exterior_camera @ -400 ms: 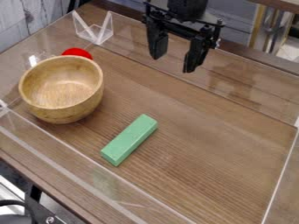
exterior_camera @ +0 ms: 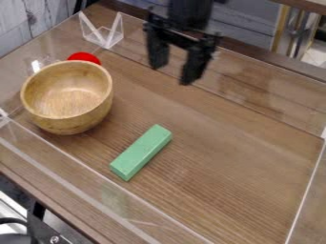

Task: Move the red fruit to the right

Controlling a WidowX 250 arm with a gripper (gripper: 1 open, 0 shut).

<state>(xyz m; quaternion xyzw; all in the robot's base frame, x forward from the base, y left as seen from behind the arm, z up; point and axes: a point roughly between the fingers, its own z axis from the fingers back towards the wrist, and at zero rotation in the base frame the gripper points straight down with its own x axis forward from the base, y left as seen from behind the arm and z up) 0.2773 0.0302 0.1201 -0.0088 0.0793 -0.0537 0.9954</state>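
Note:
The red fruit [exterior_camera: 84, 58] is small, round and glossy, and it peeks out just behind the far rim of the wooden bowl [exterior_camera: 67, 96] at the left of the table. The bowl hides its lower half. My black gripper [exterior_camera: 176, 64] hangs above the table's far middle, pointing down, with its two fingers spread apart and nothing between them. It is well to the right of the fruit and clear of it.
A flat green rectangular block [exterior_camera: 141, 152] lies on the wooden table [exterior_camera: 242, 143] in front of the gripper. Low clear plastic walls [exterior_camera: 99, 32] ring the table, with a corner piece behind the fruit.
The gripper has shifted left, toward the fruit, and slightly lower in the view. Its fingers stay spread.

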